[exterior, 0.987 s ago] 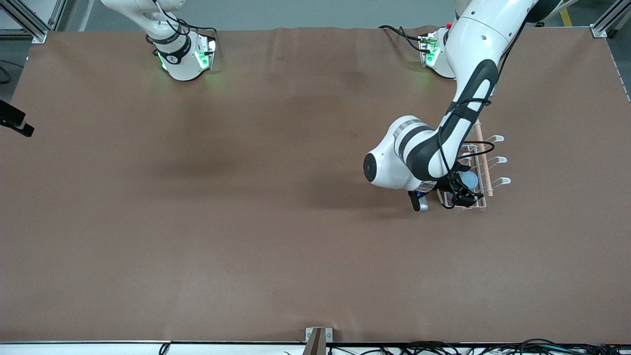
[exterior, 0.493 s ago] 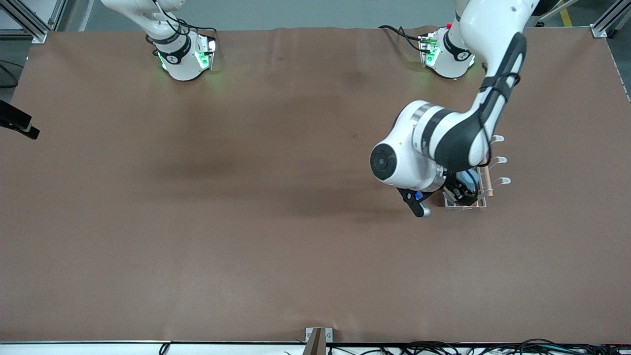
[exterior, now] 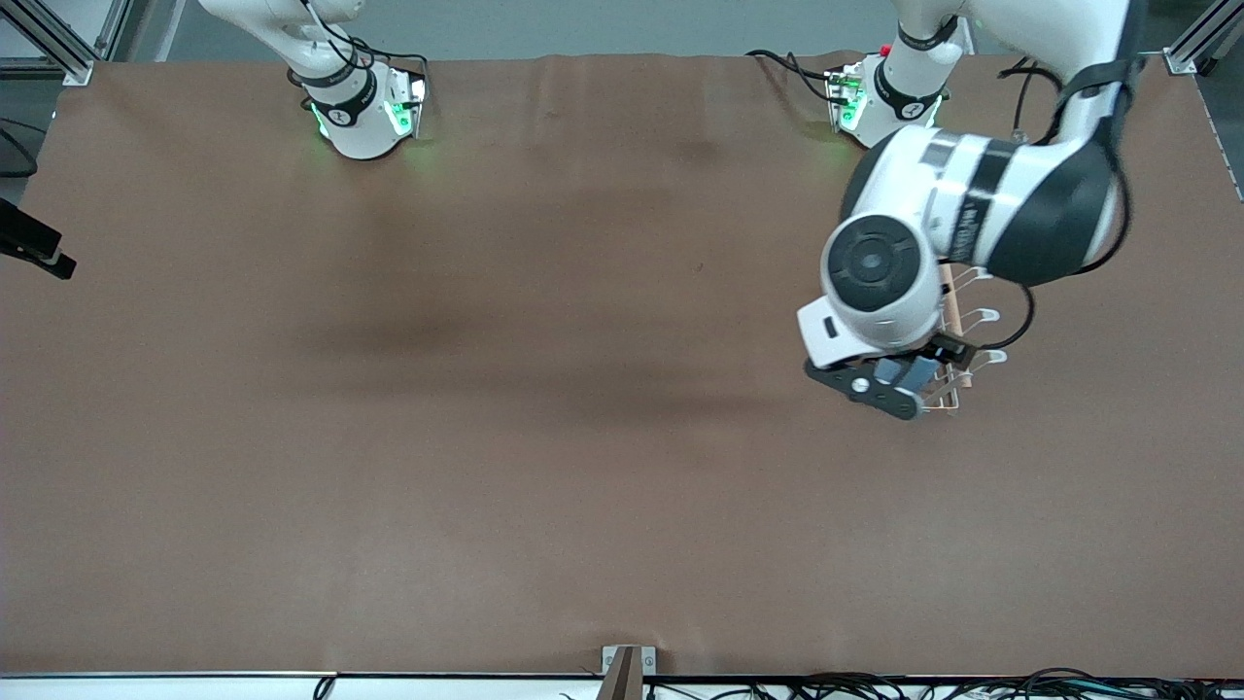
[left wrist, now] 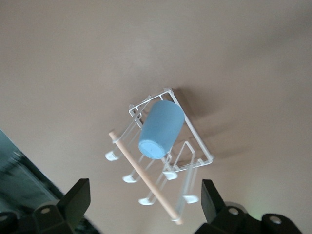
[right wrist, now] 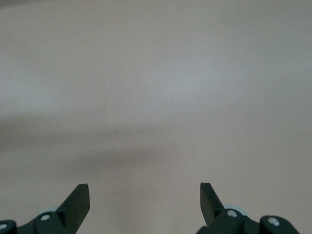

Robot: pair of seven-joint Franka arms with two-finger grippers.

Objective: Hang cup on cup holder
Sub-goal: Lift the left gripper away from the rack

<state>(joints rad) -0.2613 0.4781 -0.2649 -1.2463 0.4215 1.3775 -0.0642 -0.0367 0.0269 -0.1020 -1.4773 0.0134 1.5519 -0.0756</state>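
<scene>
The small light-blue plastic tumbler, i.e. the cup [left wrist: 161, 129], sits mouth-down and tilted on a prong of the white wire rack with the light wooden rod, i.e. the cup holder [left wrist: 198, 142]. The holder stands toward the left arm's end of the table. On its own clock face (rod running roughly 10 to 4 in the left wrist view) the cup leans at abt 1 o'clock off the rod. Task looks essentially done.

Left gripper [left wrist: 146, 204] hangs high over the holder, fingers spread wide w/ nothing between them, well clear of the cup. Right gripper [right wrist: 145, 202] is also released, over bare brown table; that arm waits.

Risks, as I judge them:
- Cup is canted, not seated straight (base stops short of the rod), so a knock or table shake could slide it off the prong.
- Wire holder looks light; any snag by arm cabling while leaving might tip or drag it.
- Front view hides cup under the wrist, so seating can't be cross-checked there.
</scene>
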